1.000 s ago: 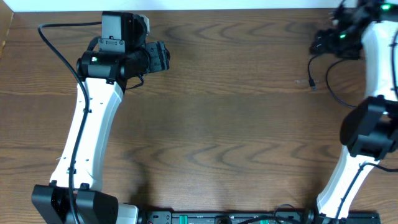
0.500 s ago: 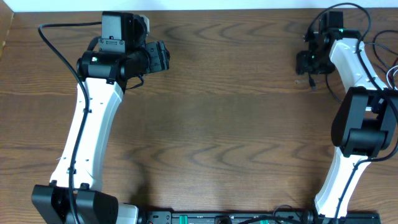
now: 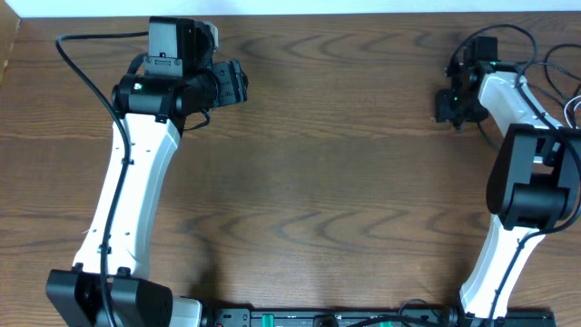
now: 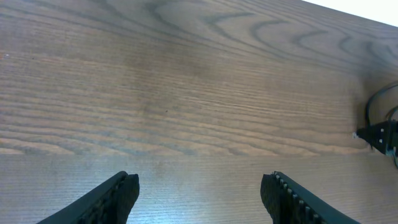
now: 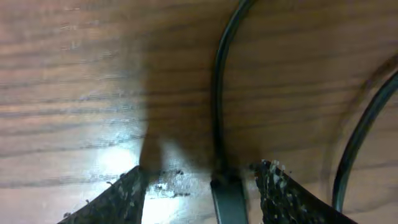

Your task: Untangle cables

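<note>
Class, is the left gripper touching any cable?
Apart. The left wrist view shows the open left gripper over bare table, with the cable far off at the right edge.

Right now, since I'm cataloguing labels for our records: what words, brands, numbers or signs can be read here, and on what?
No text can be read in any view.
On the left arm, right arm, table and black cable: no print visible.
On the equipment strip at the near edge: green marks, too small to read.
</note>
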